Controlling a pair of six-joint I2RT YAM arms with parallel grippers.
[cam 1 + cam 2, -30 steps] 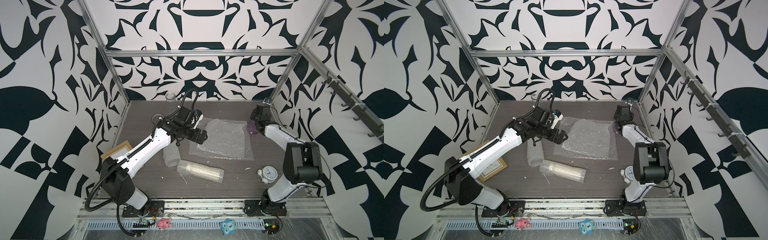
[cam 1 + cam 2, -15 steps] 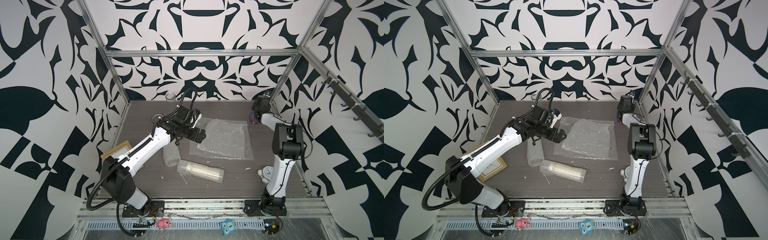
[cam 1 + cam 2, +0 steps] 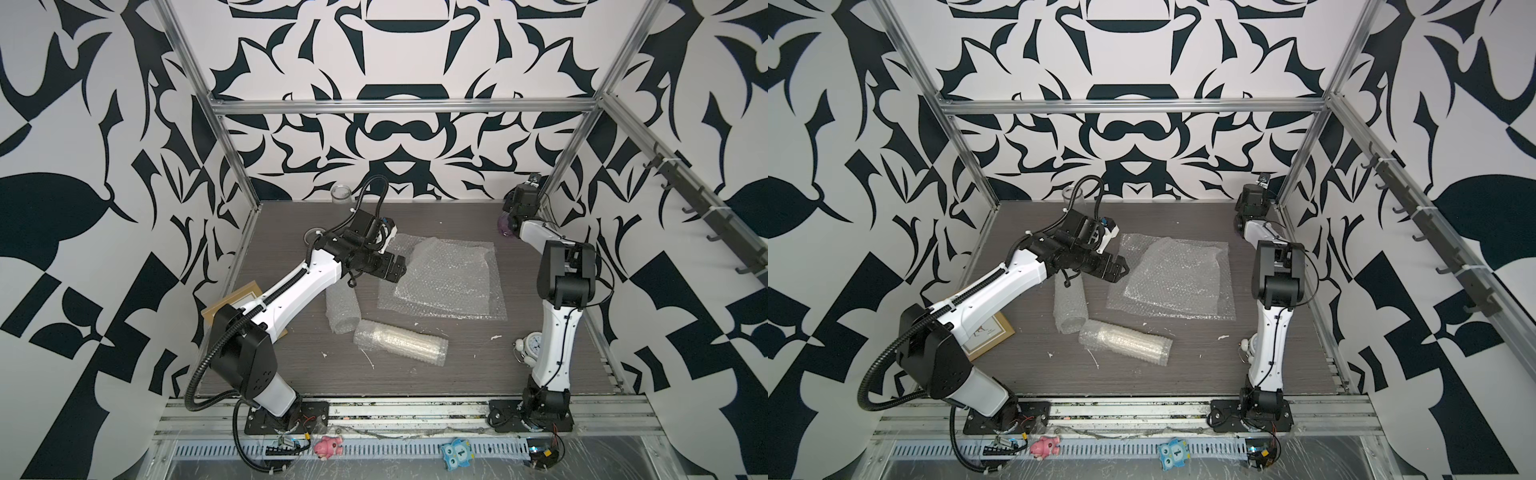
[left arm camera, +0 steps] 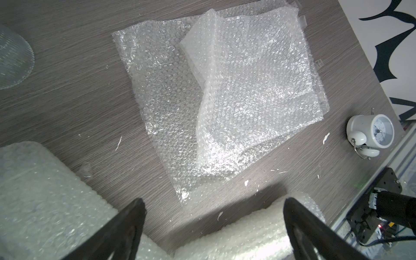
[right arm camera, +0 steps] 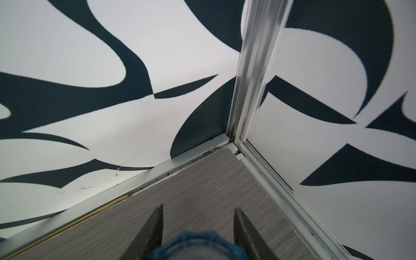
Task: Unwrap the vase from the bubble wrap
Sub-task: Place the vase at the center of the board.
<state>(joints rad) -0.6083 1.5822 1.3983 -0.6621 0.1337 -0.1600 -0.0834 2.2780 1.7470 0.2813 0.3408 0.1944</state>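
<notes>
Step in hand, as judged: setting down the unwrapped vase. The right gripper is at the upper right corner of the table in both top views, close to the frame post. In the right wrist view its fingers are clamped on either side of a blue-purple scalloped rim at the bottom centre of the frame, with no wrap on it. Whether the vase base touches the table cannot be told. The left gripper is spread to full width and holds nothing. It hangs at the left edge of the flat bubble wrap, which lies in overlapping sheets at the centre of the table. Two further pieces are rolled: the left tube, below the left gripper in the top views, and the lower tube, lying crosswise just below and right of it. What these tubes contain cannot be told. An alarm clock stands at lower right, beside the right arm. Next move, as judged: lower the vase until it stands upright on the table, release the fingers, then lift straight up — the post and walls leave little side room, and a sideways exit could tip the vase.
</notes>
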